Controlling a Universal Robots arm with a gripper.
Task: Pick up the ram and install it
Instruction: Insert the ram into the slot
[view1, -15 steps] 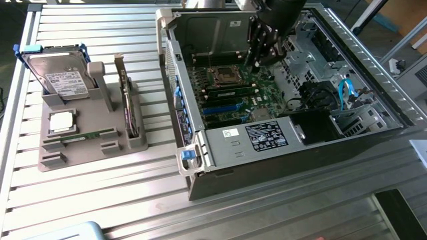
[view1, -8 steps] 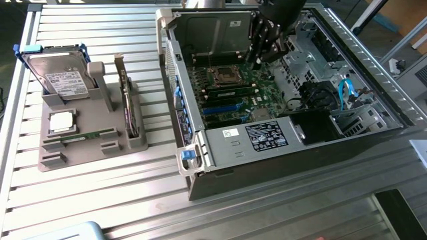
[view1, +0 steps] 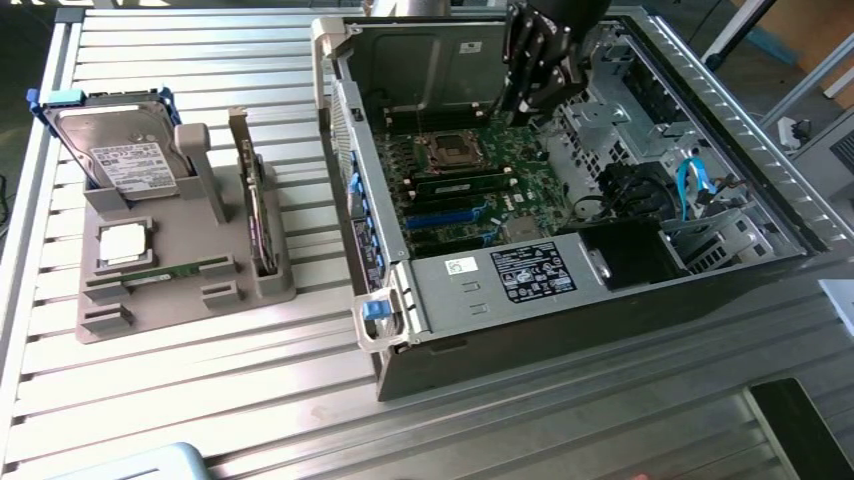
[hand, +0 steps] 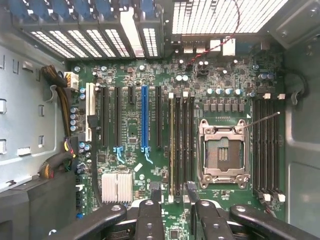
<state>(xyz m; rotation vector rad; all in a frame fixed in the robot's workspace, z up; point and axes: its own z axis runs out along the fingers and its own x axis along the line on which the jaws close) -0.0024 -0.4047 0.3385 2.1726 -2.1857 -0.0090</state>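
A: Spotting the gripper (view1: 547, 90) anywhere?

B: Seeing it hanging over the open computer case (view1: 747, 140), above the motherboard (view1: 467, 215), toward the top of the exterior view.

A: Reading the fingers (hand: 150, 216) how?

B: Reading them as parted and gripping nothing. Looking between them in the wrist view and finding only green board, right at the ends of the memory slots (hand: 182, 145) beside the empty CPU socket (hand: 222, 152).

A: Locating the ram (view1: 180, 270)?

B: Finding it well apart from the gripper, outside the case, lying lengthwise in a groove of the grey holder (view1: 200, 300) on the slatted table (view1: 200, 400), at the exterior view's left. Noting a hard drive (view1: 127, 160) standing at the holder's far end and an expansion card (view1: 250, 200) standing on edge along the side nearer the case.

A: Seeing anything seated in those slots?

B: Possibly making out a module (hand: 171, 145) in the slot nearest the blue connector (hand: 145, 117), going by its yellowish edge, but not telling for sure from this angle.
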